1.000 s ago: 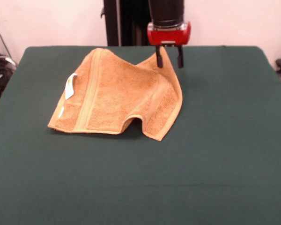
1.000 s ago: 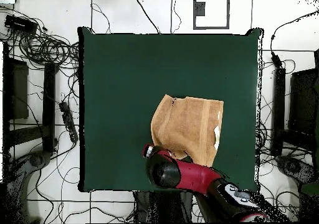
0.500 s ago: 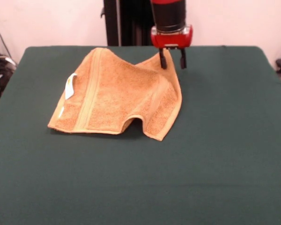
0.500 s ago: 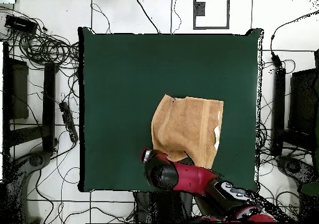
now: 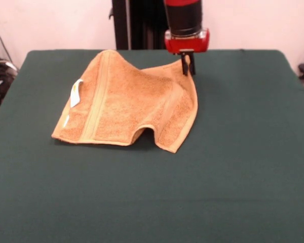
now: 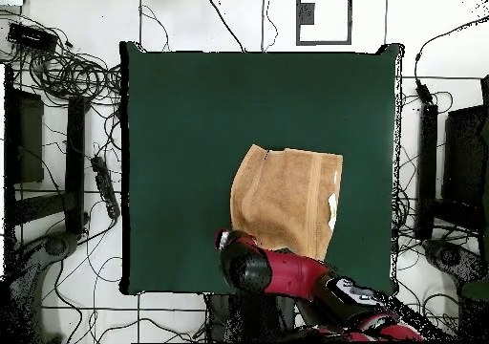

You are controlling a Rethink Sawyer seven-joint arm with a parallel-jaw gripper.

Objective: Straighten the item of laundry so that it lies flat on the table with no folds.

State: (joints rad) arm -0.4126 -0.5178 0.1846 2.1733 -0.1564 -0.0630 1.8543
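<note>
Green cloth covers the table, and the near part, low in the front view, is bare. Next comes the towel, a little left of the middle. Its near edge has 1 small arch that stands up off the table. The left side lies flat, with a white tag sticking up there. The right side rises like a tent toward the far corner.

At that far corner, in the upper middle of the frame, is the gripper. Its 2 black fingers are pressed close together on the towel's edge, so it looks pinched tight on the corner.

In the overhead view the arm covers the towel's bottom left corner.

To do this step well, I think the gripper should keep its pinch and pull the corner away from the flat left side, low and slow. That would stretch the tent and the arch out. Pulling too fast might drag the whole towel along.
</note>
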